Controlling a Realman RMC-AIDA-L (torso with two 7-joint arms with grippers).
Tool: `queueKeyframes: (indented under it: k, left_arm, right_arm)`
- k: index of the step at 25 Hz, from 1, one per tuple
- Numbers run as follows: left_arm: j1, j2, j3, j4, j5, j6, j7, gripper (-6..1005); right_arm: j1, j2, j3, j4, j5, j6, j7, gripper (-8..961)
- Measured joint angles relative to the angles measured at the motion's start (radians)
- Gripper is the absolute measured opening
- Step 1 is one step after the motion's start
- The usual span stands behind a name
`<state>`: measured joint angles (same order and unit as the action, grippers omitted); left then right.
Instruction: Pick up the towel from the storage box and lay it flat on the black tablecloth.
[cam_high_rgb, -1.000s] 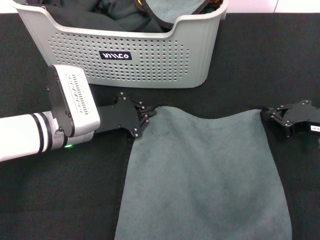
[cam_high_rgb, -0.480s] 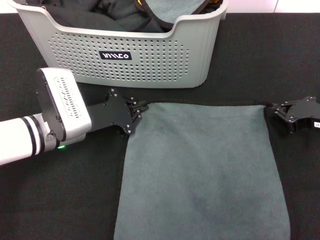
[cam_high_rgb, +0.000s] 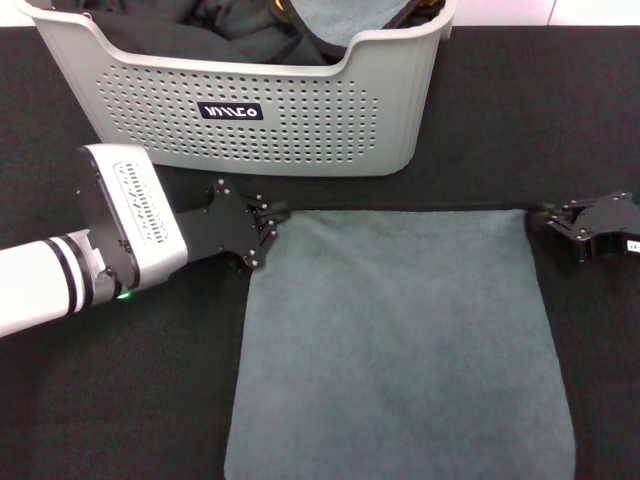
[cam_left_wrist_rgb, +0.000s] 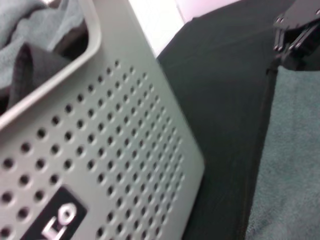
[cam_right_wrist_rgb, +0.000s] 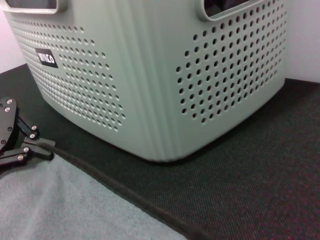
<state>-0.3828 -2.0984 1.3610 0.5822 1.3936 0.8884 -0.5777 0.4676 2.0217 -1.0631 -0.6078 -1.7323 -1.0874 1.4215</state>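
The towel (cam_high_rgb: 400, 340) lies flat, grey-green side up, on the black tablecloth (cam_high_rgb: 120, 400), just in front of the storage box (cam_high_rgb: 300, 120). Its far edge is pulled straight between my two grippers. My left gripper (cam_high_rgb: 272, 225) is low at the towel's far left corner and shut on it; the right wrist view shows it (cam_right_wrist_rgb: 35, 147) pinching the black edging. My right gripper (cam_high_rgb: 553, 222) is shut on the far right corner, also seen in the left wrist view (cam_left_wrist_rgb: 285, 47). The towel's near edge runs out of the head view.
The storage box holds dark clothes (cam_high_rgb: 200, 30) and another grey-green cloth (cam_high_rgb: 340, 15). Its wall (cam_right_wrist_rgb: 140, 75) stands a short way behind the towel's far edge. Bare tablecloth lies on both sides of the towel.
The towel's sagging far edge has been pulled straight. The left gripper moved left and the right gripper moved right, spreading the cloth flat.
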Motion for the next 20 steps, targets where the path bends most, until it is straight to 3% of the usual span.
queueKeyframes:
  k: [6,16,20]
  left_arm:
    - [-0.005,-0.003,0.015,-0.006,-0.038,-0.076,-0.056,44]
    - [0.021,-0.003,0.022,-0.003,-0.100,-0.047,-0.099,218]
    - [0.037,-0.001,0.032,0.004,-0.100,-0.013,-0.114,384]
  right_arm:
    - [-0.005,0.003,0.004,-0.006,0.009,0.011,0.002,48]
    - [-0.037,0.004,0.010,-0.027,0.052,-0.019,0.001,429]
    - [-0.063,0.003,0.011,-0.049,0.100,-0.043,-0.003,607]
